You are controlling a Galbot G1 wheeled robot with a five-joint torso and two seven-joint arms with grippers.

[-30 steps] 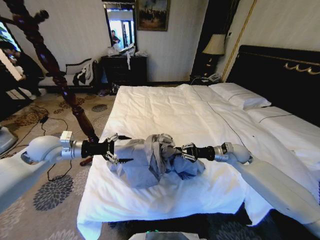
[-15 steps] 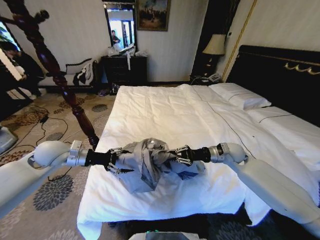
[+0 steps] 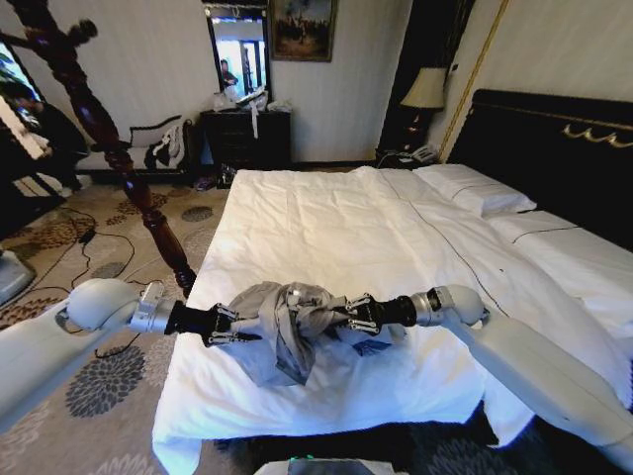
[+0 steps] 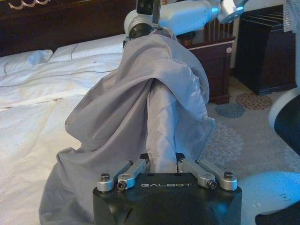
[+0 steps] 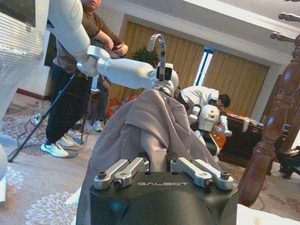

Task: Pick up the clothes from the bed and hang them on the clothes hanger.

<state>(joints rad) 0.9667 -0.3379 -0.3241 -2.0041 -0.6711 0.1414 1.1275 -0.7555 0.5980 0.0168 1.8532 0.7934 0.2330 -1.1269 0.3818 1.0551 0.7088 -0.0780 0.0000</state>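
Grey-blue shirt [image 3: 282, 322] bunched at lower centre, above the bed [image 3: 326, 223].
We judge it light, limp and slippery; left tool [image 3: 232, 325] and right tool [image 3: 341, 315] each pinch a fold, best gripped there.

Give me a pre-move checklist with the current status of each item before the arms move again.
1. Left gripper shut on the shirt: ok.
2. Right gripper shut on the shirt: ok.
3. Shirt bunched between both grippers, lifted off the bed: cannot tell; its lower folds may touch the duvet.
4. Hanger hook standing above the fabric: ok, seen from the right wrist.
5. Hanger arms inside the shoulders: cannot tell, fabric covers them.
6. Coat stand apart from the left arm: ok, but close.
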